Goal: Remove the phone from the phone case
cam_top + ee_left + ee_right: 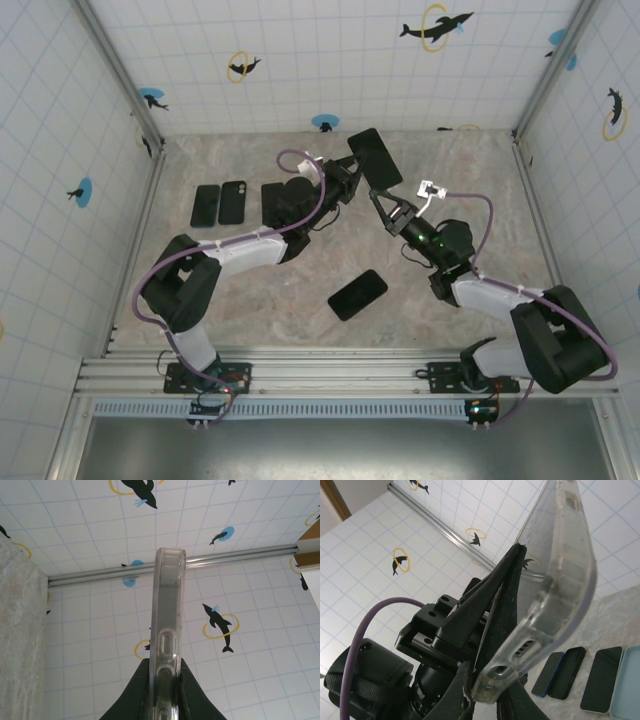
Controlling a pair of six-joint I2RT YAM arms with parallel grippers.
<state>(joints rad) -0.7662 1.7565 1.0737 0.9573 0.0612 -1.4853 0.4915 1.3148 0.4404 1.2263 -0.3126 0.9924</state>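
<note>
Above the far half of the table (250,305), held aloft from two sides: left fingers (131,694) clenched across the thin edge of the case (167,605), right fingers (490,615) nipped tight on a bottom corner beside the port cut-outs. Well clear of the surface, held roughly flat, between the two wrists.

Likely trouble from here: slips out of the small corner pinch as soon as the rim is pulled, for lack of purchase on glossy plastic. Drags the whole case out of the left clamp rather than peeling, should that clamp yield first. Drops the phone (376,157) once freed, with nothing under it but hard table and a spare handset (357,295) lying below. Snaps back over the edge if released halfway.

Looks clear and soft, a little cloudy and scuffed, with raised button bumps and oval openings along the side, rim curving round at the gripped corner. Shows a dark flat face from above, so apparently not yet emptied; cannot tell from the wrist views. Beyond, a row of other handsets (232,202) at the left.
</note>
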